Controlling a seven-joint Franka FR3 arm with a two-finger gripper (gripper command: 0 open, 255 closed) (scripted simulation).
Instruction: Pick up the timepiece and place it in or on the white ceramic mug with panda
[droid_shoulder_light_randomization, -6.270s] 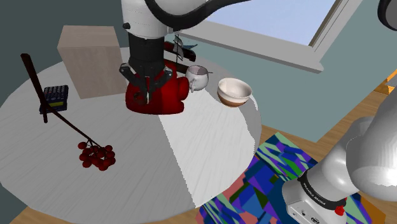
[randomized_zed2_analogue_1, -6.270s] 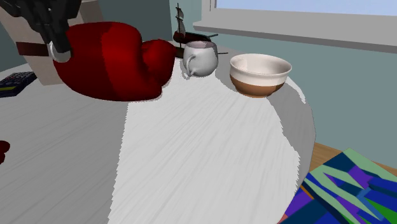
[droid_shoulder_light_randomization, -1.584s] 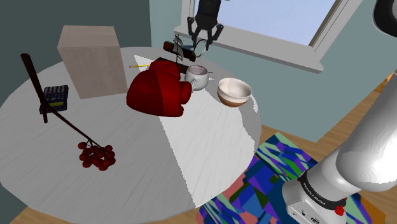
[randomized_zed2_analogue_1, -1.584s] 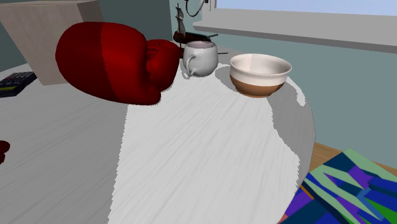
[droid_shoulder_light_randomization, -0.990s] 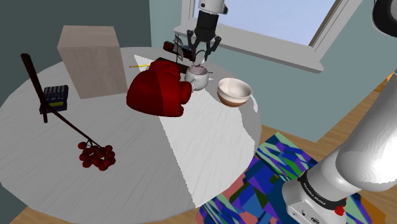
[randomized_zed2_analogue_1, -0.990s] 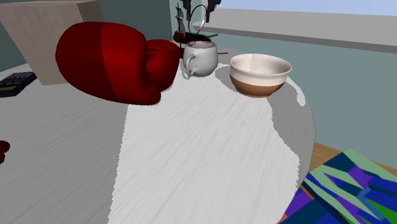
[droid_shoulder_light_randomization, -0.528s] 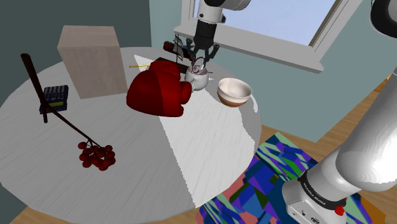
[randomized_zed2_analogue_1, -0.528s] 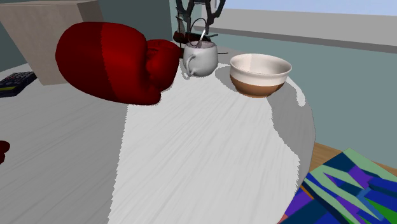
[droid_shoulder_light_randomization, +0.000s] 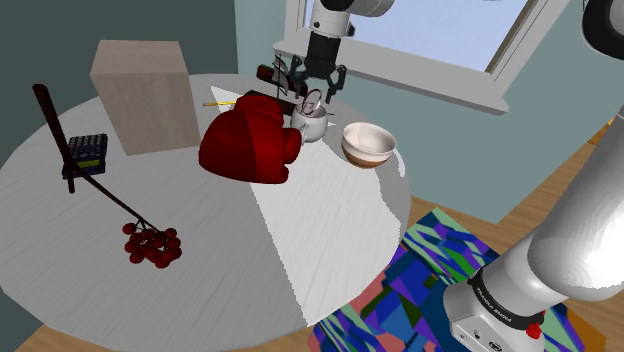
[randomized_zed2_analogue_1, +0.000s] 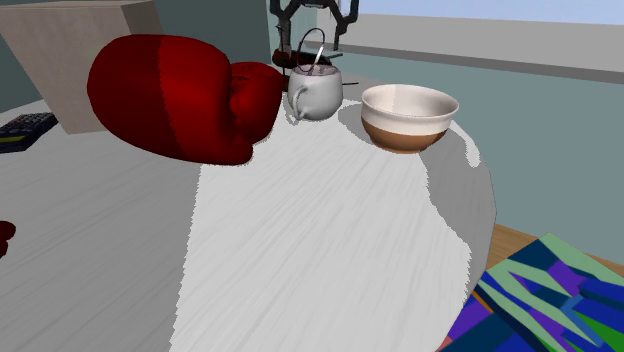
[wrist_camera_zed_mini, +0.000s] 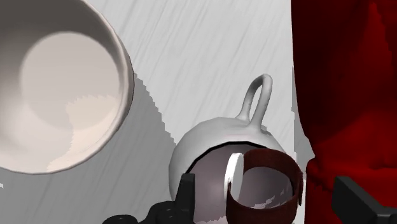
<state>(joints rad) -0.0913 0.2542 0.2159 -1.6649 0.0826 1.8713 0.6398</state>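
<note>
Watch (wrist_camera_zed_mini: 254, 213) rests in mug (wrist_camera_zed_mini: 210, 137) — under spread gripper (randomized_zed2_analogue_1: 314, 32).

Dark-red-strapped watch (wrist_camera_zed_mini: 267, 159) stands looped inside grey-white mug (wrist_camera_zed_mini: 216, 135).

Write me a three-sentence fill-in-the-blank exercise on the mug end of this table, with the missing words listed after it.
1. The watch with the dark red strap stands ____ the mug.
2. The gripper hovers above the mug with its fingers ____.
3. The bowl beside the mug is pale above, with a ____ lower band.

Missing words: inside; open; brown.
</note>
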